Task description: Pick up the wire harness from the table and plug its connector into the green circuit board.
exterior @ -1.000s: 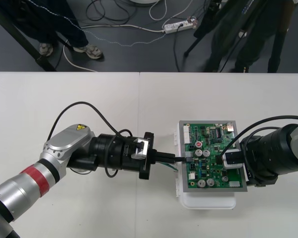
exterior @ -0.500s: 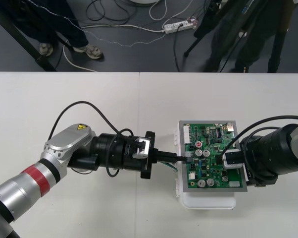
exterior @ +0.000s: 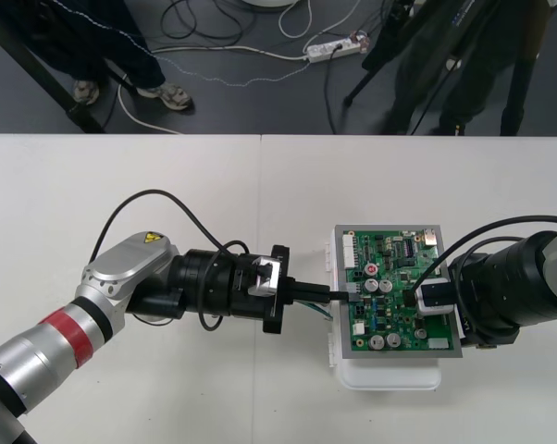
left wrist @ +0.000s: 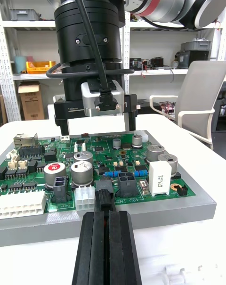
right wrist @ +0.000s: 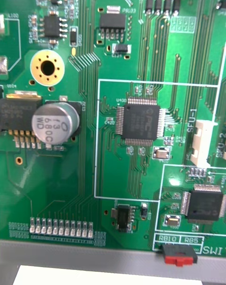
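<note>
The green circuit board sits on its white base right of the table's middle. My left gripper reaches in from the left to the board's left edge. In the left wrist view its black fingers are shut on the harness's small black plug, which stands against the board edge between a white connector and a black one. I cannot tell whether it is seated. Green and red wires trail back under the fingers. My right gripper hovers just beyond the board's right edge, its camera close above the board.
The right gripper with its camera stands across the board from the left gripper's fingers. Tall capacitors and a white block rise just behind the plug. Bare table lies in front of and to the left of the board.
</note>
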Controlling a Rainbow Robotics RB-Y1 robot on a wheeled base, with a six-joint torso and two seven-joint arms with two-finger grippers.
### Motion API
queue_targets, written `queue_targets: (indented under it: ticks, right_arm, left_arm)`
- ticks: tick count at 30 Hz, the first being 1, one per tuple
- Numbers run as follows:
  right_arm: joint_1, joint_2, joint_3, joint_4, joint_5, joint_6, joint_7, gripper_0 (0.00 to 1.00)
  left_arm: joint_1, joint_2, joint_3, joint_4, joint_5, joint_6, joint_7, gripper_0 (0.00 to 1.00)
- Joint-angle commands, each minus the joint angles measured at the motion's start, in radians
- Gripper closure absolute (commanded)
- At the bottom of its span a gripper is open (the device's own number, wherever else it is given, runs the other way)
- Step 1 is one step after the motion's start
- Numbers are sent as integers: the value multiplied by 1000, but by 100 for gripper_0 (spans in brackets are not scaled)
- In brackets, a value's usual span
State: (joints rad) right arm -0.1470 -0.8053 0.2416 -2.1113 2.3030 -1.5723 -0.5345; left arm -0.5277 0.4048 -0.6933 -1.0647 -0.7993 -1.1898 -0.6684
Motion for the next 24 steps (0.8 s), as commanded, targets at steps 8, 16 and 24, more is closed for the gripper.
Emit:
queue_targets:
  ticks: [8,16,24]
  right_arm:
    - [-26,8,12,-32,-27,1,-8,0]
    - [-26,8,12,-32,-25,1,-8,0]
    - [-26,8,12,-32,-24,1,-8,0]
  left_arm:
    - [20,-3,-20,-37,-18,30,-59,100]
    - [21,-6,-21,-37,-20,30,-54,100]
    - [20,-32,-21,-37,-20,41,-51,100]
